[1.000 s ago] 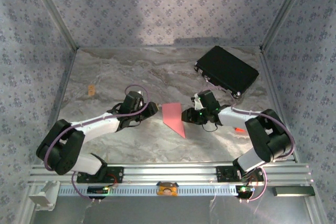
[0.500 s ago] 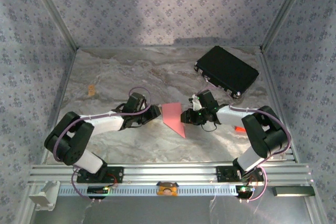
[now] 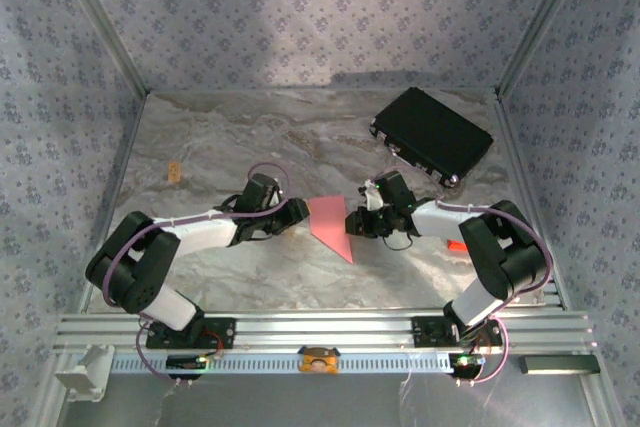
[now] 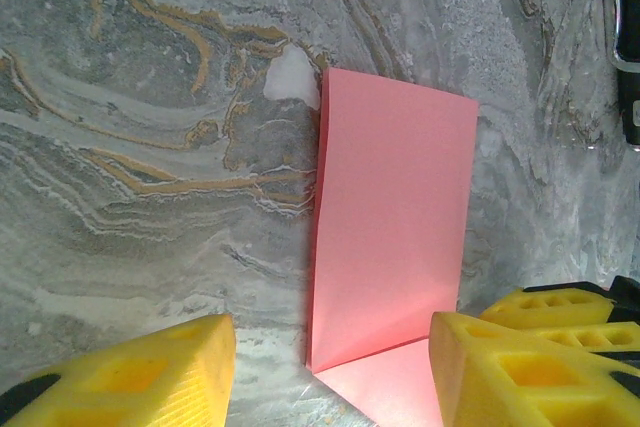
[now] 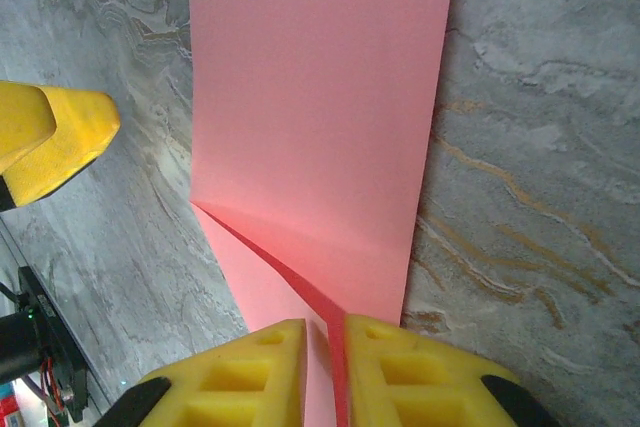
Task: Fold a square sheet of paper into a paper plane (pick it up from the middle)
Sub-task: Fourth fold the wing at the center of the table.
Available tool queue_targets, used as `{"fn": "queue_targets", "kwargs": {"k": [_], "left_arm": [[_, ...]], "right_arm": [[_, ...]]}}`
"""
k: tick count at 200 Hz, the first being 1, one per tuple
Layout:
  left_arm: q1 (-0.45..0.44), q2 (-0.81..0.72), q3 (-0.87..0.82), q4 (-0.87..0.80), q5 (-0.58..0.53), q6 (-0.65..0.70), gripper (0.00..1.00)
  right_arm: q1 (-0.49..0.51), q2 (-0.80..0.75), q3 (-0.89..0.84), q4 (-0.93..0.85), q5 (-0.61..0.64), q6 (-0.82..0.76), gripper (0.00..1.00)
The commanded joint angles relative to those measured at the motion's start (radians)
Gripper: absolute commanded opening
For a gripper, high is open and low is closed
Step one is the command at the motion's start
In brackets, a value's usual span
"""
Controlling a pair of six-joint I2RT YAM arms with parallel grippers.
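Note:
The square sheet of paper (image 3: 328, 222), salmon pink, lies folded on the marble table (image 3: 220, 147) between both arms, tapering to a point at its near end. In the left wrist view the paper (image 4: 390, 217) shows a long upright panel with a slanted flap below it. My left gripper (image 3: 296, 212) sits low at the sheet's left edge, open, its yellow fingers (image 4: 150, 372) straddling the paper's corner without touching it. My right gripper (image 3: 352, 222) is at the right edge. In the right wrist view it (image 5: 325, 337) is almost shut, with a raised edge of the paper (image 5: 310, 117) between its pads.
A black rectangular case (image 3: 432, 134) lies at the back right. A tiny orange tag (image 3: 174, 172) sits at the far left, and a small red-orange scrap (image 3: 457, 246) lies by the right arm. Patterned walls enclose the table on three sides.
The left arm has reached further in, so its gripper now sits against the paper's left edge. The right gripper's jaws have narrowed onto the raised paper edge.

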Motion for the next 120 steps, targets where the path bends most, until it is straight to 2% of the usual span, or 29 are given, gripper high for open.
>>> {"fn": "queue_targets", "kwargs": {"k": [1,61,120], "left_arm": [[0.001,0.019,0.041,-0.002,0.031,0.013,0.54],[0.012,0.05,0.082,-0.019,0.068,0.028,0.55],[0.015,0.086,0.115,-0.02,0.104,0.031,0.59]], "right_arm": [[-0.007,0.009,0.015,0.008,-0.022,-0.021,0.16],[-0.021,-0.031,-0.017,0.045,-0.051,-0.017,0.07],[-0.049,-0.061,-0.057,0.103,-0.089,0.005,0.05]]}}
